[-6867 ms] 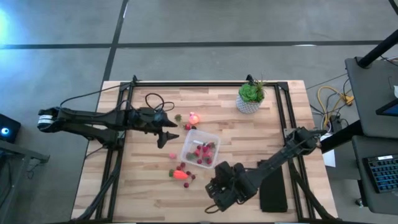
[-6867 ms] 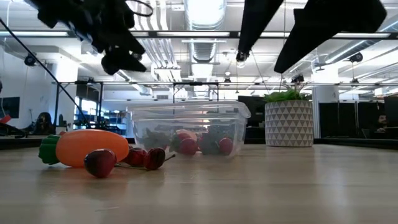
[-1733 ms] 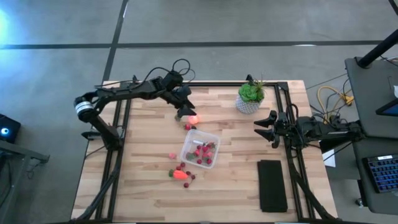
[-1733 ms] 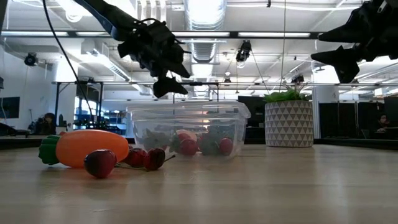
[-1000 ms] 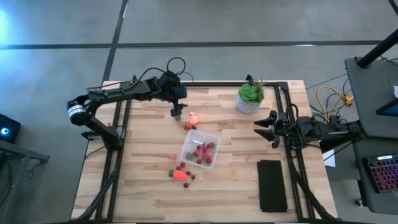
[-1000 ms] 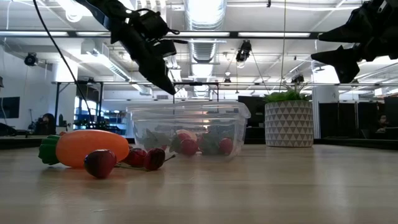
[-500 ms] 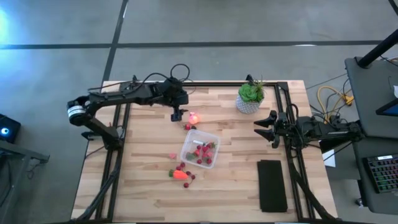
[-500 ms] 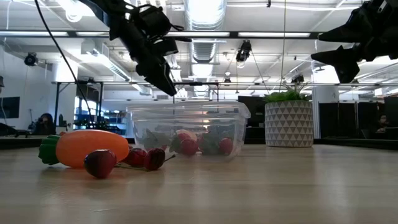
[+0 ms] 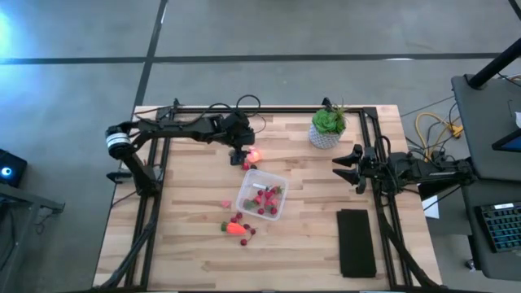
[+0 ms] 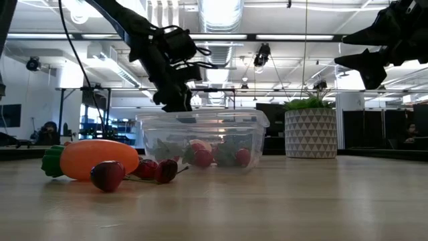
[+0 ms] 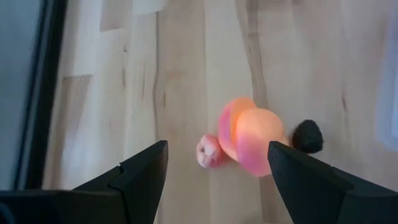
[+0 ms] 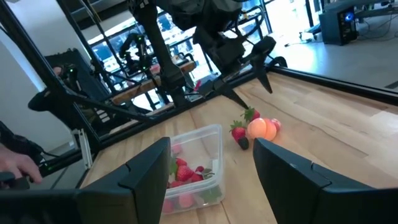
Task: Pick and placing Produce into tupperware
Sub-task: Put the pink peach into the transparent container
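Note:
The clear tupperware [image 9: 262, 194] sits mid-table with several red strawberry pieces inside. The pink-orange round fruit [image 9: 254, 155] lies on the wood just beyond its far corner, next to a small pink piece [image 11: 208, 151] and a dark piece [image 11: 307, 135]. The orange carrot [image 9: 236, 229] and loose cherries [image 9: 240, 218] lie near the box's near-left corner. My left gripper [image 9: 241, 156] hangs open, pointing down, just left of the round fruit [image 11: 249, 140], touching nothing. My right gripper [image 9: 343, 168] waits open, raised at the table's right side.
A green potted plant [image 9: 328, 126] stands near the far edge, right of the fruit. A flat black slab [image 9: 356, 242] lies near the right near corner. Black frame rails run along the table's left, far and right edges. Bare wood [image 9: 179, 236] lies left of the carrot.
My left gripper has moved a little toward the table's right, closer to the round fruit, and come down lower, staying open. The right arm has risen and drawn back to the table's right side; all the produce has kept still.

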`<state>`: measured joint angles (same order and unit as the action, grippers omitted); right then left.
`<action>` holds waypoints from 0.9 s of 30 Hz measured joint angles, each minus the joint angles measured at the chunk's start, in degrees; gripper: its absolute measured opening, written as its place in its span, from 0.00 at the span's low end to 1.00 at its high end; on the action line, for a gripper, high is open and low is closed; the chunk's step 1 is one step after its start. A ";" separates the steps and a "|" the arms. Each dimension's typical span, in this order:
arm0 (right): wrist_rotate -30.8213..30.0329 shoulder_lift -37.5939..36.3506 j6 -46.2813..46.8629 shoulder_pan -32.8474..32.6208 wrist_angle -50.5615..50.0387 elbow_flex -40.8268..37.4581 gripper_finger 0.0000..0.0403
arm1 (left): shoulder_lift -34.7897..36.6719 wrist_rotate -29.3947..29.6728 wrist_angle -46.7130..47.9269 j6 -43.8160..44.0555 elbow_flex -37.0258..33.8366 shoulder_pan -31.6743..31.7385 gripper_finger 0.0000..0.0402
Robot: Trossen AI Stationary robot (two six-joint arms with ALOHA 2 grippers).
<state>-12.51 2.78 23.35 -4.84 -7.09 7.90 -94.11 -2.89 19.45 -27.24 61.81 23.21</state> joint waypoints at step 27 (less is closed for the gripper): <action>0.00 0.01 0.01 0.00 0.00 0.00 0.55 | -1.21 0.24 -1.40 7.40 -0.34 -2.96 0.72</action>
<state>-12.51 2.79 23.36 -4.84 -7.09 7.90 -95.32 -2.65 18.05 -19.84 61.47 20.24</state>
